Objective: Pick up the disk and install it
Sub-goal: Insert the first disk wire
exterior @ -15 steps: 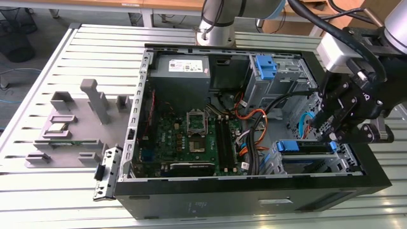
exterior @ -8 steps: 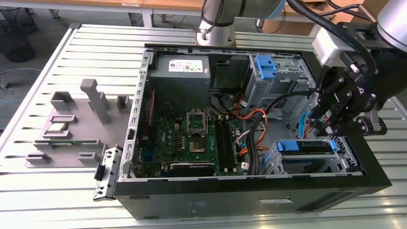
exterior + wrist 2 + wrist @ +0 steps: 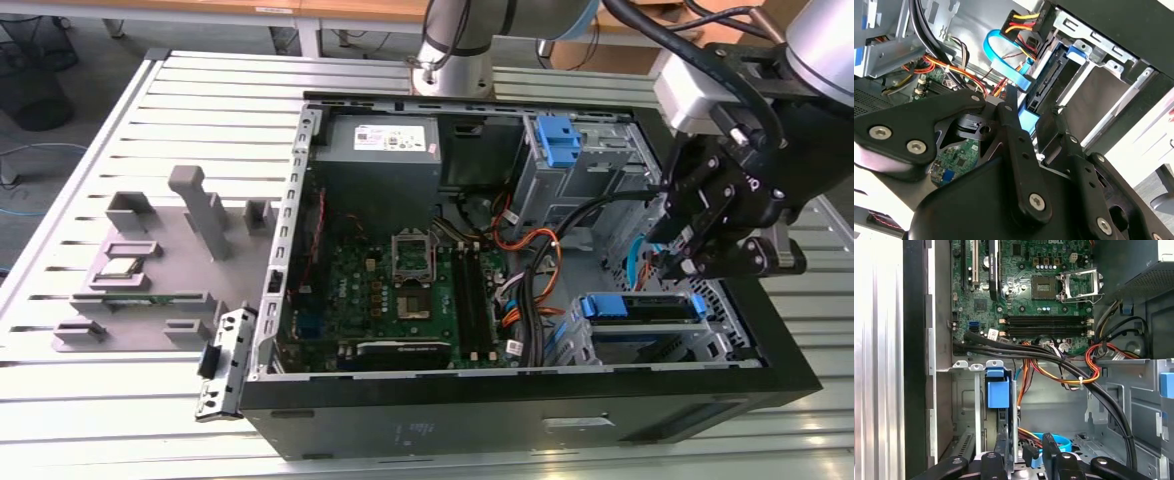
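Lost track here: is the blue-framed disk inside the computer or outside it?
Inside: the disk sits in the drive bay of the case, close by the tool. Fully seated or not, cannot tell.

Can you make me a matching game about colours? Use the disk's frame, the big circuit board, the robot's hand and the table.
Things:
1. disk (its frame)
2. motherboard
3. hand
4. table

Colours:
A. green
B. silvery grey
C. blue
D. black

Pairs: 1-C, 2-A, 3-D, 4-B
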Motion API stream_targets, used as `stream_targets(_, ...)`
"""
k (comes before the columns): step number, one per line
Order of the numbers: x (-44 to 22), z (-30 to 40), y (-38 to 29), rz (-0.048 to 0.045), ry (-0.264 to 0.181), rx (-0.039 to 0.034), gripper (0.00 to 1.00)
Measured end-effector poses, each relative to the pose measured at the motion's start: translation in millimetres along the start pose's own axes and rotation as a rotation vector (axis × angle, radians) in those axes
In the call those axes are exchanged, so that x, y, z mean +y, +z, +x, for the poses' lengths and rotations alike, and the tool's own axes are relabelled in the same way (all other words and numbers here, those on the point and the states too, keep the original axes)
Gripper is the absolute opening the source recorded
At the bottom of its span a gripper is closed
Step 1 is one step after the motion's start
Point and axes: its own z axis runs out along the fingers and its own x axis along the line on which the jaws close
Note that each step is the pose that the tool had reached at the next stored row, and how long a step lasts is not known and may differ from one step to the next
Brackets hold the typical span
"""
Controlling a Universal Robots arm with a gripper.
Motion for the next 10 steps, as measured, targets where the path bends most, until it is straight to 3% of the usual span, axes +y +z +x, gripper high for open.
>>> stream_targets(10,-4.1,-2.5,0.7,0.0,0.0,0.0002,0.42)
